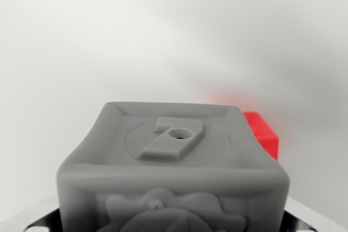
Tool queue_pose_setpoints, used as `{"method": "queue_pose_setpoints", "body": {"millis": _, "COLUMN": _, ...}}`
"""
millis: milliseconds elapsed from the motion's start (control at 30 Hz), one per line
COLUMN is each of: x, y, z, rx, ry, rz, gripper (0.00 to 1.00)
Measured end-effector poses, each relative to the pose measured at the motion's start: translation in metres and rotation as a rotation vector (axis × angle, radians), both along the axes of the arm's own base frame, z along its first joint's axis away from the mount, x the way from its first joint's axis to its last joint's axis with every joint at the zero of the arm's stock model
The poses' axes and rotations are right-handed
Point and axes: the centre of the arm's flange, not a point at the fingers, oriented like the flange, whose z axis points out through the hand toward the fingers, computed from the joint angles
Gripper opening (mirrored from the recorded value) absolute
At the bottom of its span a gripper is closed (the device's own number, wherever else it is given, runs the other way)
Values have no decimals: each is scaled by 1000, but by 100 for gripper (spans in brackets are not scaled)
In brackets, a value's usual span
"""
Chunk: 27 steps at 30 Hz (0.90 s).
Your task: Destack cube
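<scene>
A grey cube (173,161) fills the lower middle of the wrist view, very close to the camera. Its upper face carries a raised figure 7 with a small hole, and its near face has a relief pattern. The cube sits between the dark and silver parts of my gripper (173,222), which show only at the bottom corners; the gripper looks shut on it. A red cube (263,134) lies behind the grey one toward the wrist view's right, mostly hidden by it and apart from it.
A plain white surface (81,52) spreads around and behind both cubes, blurred and with a soft shadow at the upper right.
</scene>
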Motion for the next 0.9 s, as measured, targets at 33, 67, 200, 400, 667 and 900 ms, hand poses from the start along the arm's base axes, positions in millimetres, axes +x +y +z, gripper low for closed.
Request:
{"method": "queue_pose_setpoints", "body": {"millis": 33, "x": 0, "y": 1, "z": 0, "rx": 0, "ry": 0, "rz": -2, "gripper": 0}}
{"method": "queue_pose_setpoints", "body": {"millis": 67, "x": 1, "y": 3, "z": 0, "rx": 0, "ry": 0, "rz": -6, "gripper": 0}}
{"method": "queue_pose_setpoints", "body": {"millis": 200, "x": 3, "y": 11, "z": -2, "rx": 0, "ry": 0, "rz": -22, "gripper": 0}}
{"method": "queue_pose_setpoints", "body": {"millis": 400, "x": 5, "y": 22, "z": -5, "rx": 0, "ry": 0, "rz": -45, "gripper": 0}}
{"method": "queue_pose_setpoints", "body": {"millis": 667, "x": 9, "y": 37, "z": -8, "rx": -1, "ry": -1, "rz": -77, "gripper": 0}}
{"method": "queue_pose_setpoints", "body": {"millis": 900, "x": 12, "y": 49, "z": -11, "rx": -1, "ry": -1, "rz": -105, "gripper": 0}}
